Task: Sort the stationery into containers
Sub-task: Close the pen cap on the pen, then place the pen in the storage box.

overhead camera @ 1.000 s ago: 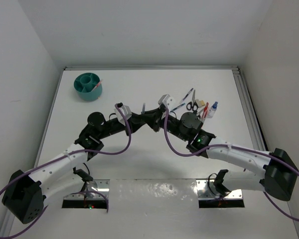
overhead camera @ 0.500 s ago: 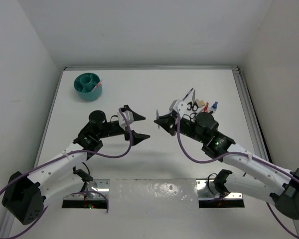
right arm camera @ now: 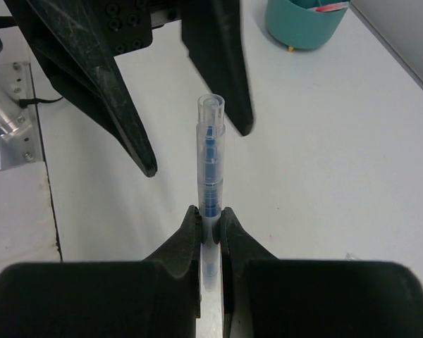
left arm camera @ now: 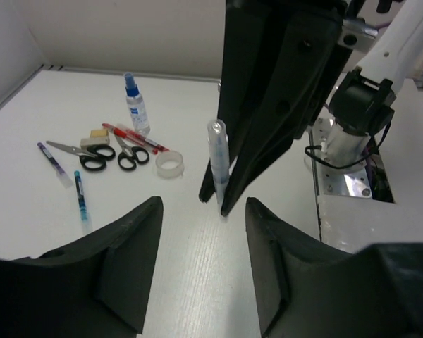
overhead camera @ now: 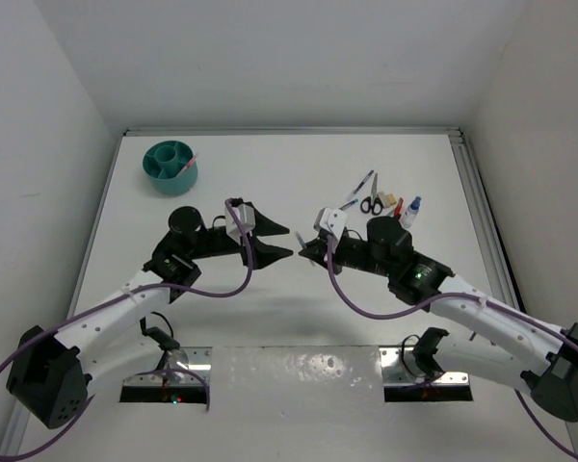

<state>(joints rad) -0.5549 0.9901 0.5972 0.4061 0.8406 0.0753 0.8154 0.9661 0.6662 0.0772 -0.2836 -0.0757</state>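
The clear-barrelled blue pen (right arm camera: 210, 176) is held over mid-table, and the right gripper (right arm camera: 210, 222) has it pinched tight near its middle, fingers pressed onto the barrel! In the top view one end of it points toward 11 o'clock, across the front of the left gripper (overhead camera: 281, 243), which faces it with fingers spread wide and nothing in them. Out at 10 o'clock stands the teal organiser (overhead camera: 171, 183), with a red pen (overhead camera: 188, 162) poking from it. At 2 o'clock lie the scissors (left arm camera: 130, 155), tape ring (left arm camera: 170, 164), beige block (left arm camera: 99, 134), bottle (left arm camera: 135, 107) and loose pens (left arm camera: 81, 201).
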